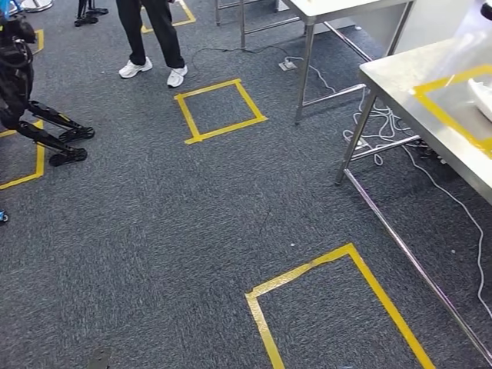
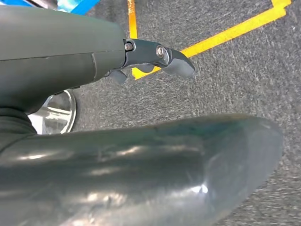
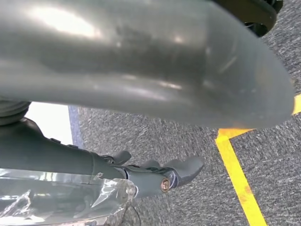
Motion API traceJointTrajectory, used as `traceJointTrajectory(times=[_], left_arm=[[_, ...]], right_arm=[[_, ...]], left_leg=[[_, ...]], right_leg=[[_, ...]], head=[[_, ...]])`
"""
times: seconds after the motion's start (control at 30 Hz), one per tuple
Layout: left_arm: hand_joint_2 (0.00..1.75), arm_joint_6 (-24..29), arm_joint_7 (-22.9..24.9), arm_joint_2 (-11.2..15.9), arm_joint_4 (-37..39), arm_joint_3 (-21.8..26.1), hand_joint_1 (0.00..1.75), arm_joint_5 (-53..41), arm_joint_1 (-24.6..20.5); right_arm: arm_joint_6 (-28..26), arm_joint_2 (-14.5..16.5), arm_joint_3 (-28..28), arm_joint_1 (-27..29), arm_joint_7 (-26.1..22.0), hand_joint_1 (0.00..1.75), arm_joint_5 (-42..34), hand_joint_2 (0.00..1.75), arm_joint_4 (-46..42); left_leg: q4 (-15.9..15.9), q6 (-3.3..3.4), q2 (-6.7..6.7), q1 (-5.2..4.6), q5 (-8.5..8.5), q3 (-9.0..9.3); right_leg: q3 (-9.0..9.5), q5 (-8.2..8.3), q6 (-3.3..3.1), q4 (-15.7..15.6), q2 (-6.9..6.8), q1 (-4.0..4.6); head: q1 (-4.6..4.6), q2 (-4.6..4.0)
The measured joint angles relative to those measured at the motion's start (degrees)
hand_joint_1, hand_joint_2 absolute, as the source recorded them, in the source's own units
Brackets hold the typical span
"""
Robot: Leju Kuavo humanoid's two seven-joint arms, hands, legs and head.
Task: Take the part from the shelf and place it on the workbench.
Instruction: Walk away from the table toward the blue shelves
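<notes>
The steel workbench (image 1: 406, 84) stands at the right of the head view, with a square of yellow tape (image 1: 447, 115) on its top. A white object (image 1: 483, 97) lies inside that square at the picture's edge, and I cannot tell what it is. My left hand (image 2: 71, 61) hangs over the carpet with its thumb and fingers (image 2: 177, 63) apart and nothing between them. My right hand (image 3: 106, 89) hangs the same way, fingers (image 3: 181, 172) stretched out and apart from the thumb. Crinkled clear film (image 3: 53, 197) lies along the outer side of those fingers.
A person (image 1: 151, 38) in dark trousers and white shoes stands at the back. Another robot's dark legs (image 1: 52, 134) lie at the left. Yellow floor squares (image 1: 221, 108) (image 1: 342, 307) mark the carpet. A second table (image 1: 325, 11) and loose cables (image 1: 377, 127) sit behind the workbench.
</notes>
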Motion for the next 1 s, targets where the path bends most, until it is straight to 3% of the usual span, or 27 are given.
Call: traceJointTrajectory(times=[0.03,0.07,0.13,0.2,0.27,0.33,0.37,0.43,0.47,0.5,0.57,0.63,0.7,0.77,0.8,0.83,0.87,0.9,0.93,1.0], left_arm=[[0.0,-0.27,-0.02,-0.14,0.01,-0.55,0.0,-0.52,-0.14],[0.0,-0.49,-0.05,-0.25,0.01,-1.05,0.0,-0.81,-0.22],[0.0,-0.69,-0.09,-0.39,0.05,-1.81,0.0,-1.12,-0.01],[0.0,-0.72,-0.09,-0.44,0.09,-2.14,0.0,-1.32,0.31],[0.0,-0.7,-0.09,-0.51,0.1,-2.3,0.0,-1.38,0.31],[0.0,-0.64,-0.09,-0.63,0.1,-2.41,0.0,-1.4,0.31],[0.0,-0.59,-0.09,-0.66,0.1,-2.42,0.0,-1.4,0.4],[0.0,-0.49,-0.09,-0.71,0.1,-2.41,0.0,-1.4,0.56],[0.0,-0.46,-0.09,-0.75,0.1,-2.41,0.0,-1.4,0.58],[0.0,-0.45,-0.09,-0.79,0.1,-2.41,0.0,-1.41,0.55],[0.0,-0.43,-0.09,-0.84,0.11,-2.41,0.0,-1.42,0.5],[0.0,-0.43,-0.09,-0.85,0.12,-2.41,0.0,-1.44,0.6],[0.0,-0.38,-0.15,-0.87,0.13,-2.4,0.0,-1.45,0.72],[0.0,-0.31,-0.28,-0.88,0.13,-2.39,0.0,-1.49,0.59],[0.0,-0.28,-0.4,-0.9,0.13,-2.39,0.0,-1.56,0.5],[0.0,-0.27,-0.58,-0.91,0.14,-2.39,0.0,-1.64,0.5],[0.0,-0.27,-0.79,-0.92,0.14,-2.38,0.0,-1.74,0.58],[0.0,-0.27,-1.02,-0.93,0.15,-2.37,0.0,-1.81,0.69],[0.0,-0.26,-1.23,-0.93,0.15,-2.35,0.0,-1.86,0.76],[0.0,-0.25,-1.51,-0.93,0.15,-2.33,0.0,-1.97,0.66]], right_arm=[[0.05,0.01,-0.01,-0.03,0.01,0.0,0.05,0.0,0.0],[0.1,0.02,-0.01,-0.11,0.01,0.0,0.08,0.0,0.0],[0.24,0.04,-0.02,-0.37,0.01,0.0,0.11,0.0,0.0],[0.38,0.06,-0.04,-0.4,0.01,0.0,0.13,0.0,0.0],[0.41,0.06,-0.2,-0.13,0.03,0.0,0.11,0.0,0.0],[0.38,0.06,-0.55,0.15,0.08,0.0,0.04,0.0,0.0],[0.36,0.06,-0.74,0.22,0.1,0.0,-0.01,0.0,0.0],[0.31,0.06,-0.99,0.25,0.12,0.0,-0.08,0.0,0.0],[0.3,0.06,-1.05,0.23,0.11,0.0,-0.1,0.0,0.0],[0.28,0.06,-1.09,0.22,0.11,0.0,-0.1,0.0,0.0],[0.26,0.07,-1.15,0.17,0.11,0.0,-0.1,0.0,0.0],[0.26,0.1,-1.22,0.18,0.13,0.0,-0.11,0.0,0.0],[0.25,0.13,-1.34,0.2,0.12,0.0,-0.1,0.0,0.0],[0.22,0.14,-1.46,0.32,0.1,0.0,-0.03,0.0,0.0],[0.21,0.13,-1.53,0.42,0.1,0.0,0.0,0.0,0.0],[0.21,0.11,-1.65,0.5,0.1,0.0,0.01,0.0,0.0],[0.21,0.11,-1.79,0.53,0.1,0.0,0.0,0.0,0.0],[0.23,0.1,-1.94,0.5,0.1,0.0,0.0,0.0,0.0],[0.25,0.1,-2.11,0.43,0.1,0.0,0.02,0.0,0.0],[0.34,0.09,-2.37,0.32,0.09,0.0,0.09,0.0,-0.01]], left_leg=[[-3.77,0.41,1.02,-0.17,-0.98,2.5],[-6.06,0.89,1.37,-0.38,-1.86,3.8],[-7.21,2.0,0.29,-0.49,-2.1,3.61],[-7.32,2.93,-0.93,-0.39,-1.4,3.06],[-7.31,3.47,-2.3,-0.35,-0.61,2.3],[-7.27,3.59,-3.88,-0.43,0.15,1.46],[-7.25,3.52,-4.73,-0.46,0.49,1.1],[-7.19,3.24,-6.38,-0.45,1.05,0.6],[-7.11,3.01,-7.14,-0.47,1.28,0.36],[-6.94,2.77,-7.8,-0.49,1.46,0.08],[-6.72,2.12,-8.94,-0.39,1.92,-0.59],[-6.62,1.45,-9.91,-0.08,2.29,-1.23],[-4.55,1.0,-8.24,-0.11,0.92,-2.55],[2.17,0.62,-5.24,-0.25,-2.87,-5.87],[6.31,0.42,-4.48,-0.24,-4.72,-7.86],[9.46,0.27,-4.08,-0.22,-5.78,-9.29],[10.71,0.21,-3.85,-0.21,-5.76,-9.76],[9.64,0.24,-3.67,-0.21,-4.65,-9.04],[6.42,0.36,-3.15,-0.23,-2.78,-7.19],[-1.78,0.81,-0.34,-0.55,0.32,-2.6]], right_leg=[[-0.25,0.26,0.34,0.23,-0.71,0.07],[-0.44,0.5,0.67,0.42,-1.41,0.1],[-0.73,0.76,1.36,0.77,-2.18,-0.08],[-1.81,-1.23,2.01,3.29,0.27,-0.38],[-4.6,-5.58,2.4,10.38,3.89,-0.55],[-6.93,-8.4,2.46,16.95,5.23,-0.56],[-6.7,-8.18,2.4,17.27,5.44,-0.56],[-2.81,-5.09,2.18,11.07,6.28,-0.66],[-0.24,-3.73,2.05,6.56,7.9,-0.86],[1.72,-2.82,1.96,2.95,9.39,-1.05],[3.22,-2.59,1.68,-0.02,11.21,-1.17],[3.1,-2.27,1.11,-0.04,9.94,-1.02],[2.95,-1.92,0.42,-0.28,8.39,-1.05],[2.76,-1.76,0.03,-0.43,6.59,-0.98],[2.64,-1.75,-0.03,-0.41,5.61,-0.9],[2.57,-1.77,-0.05,-0.39,4.65,-0.84],[2.54,-1.79,-0.05,-0.38,3.75,-0.8],[2.56,-1.82,-0.03,-0.37,2.94,-0.78],[2.65,-1.89,0.04,-0.36,2.19,-0.78],[2.88,-2.19,0.42,-0.24,0.92,-0.55]], head=[[-0.01,0.0],[0.02,0.0],[0.03,0.0],[0.21,0.0],[0.47,0.0],[0.59,0.0],[0.64,0.0],[0.64,0.0],[0.65,0.0],[0.61,0.0],[0.56,0.0],[0.56,0.0],[0.32,0.0],[-0.07,0.0],[-0.21,0.0],[-0.22,0.0],[-0.21,0.0],[-0.22,0.0],[-0.22,0.0],[-0.27,0.0]])
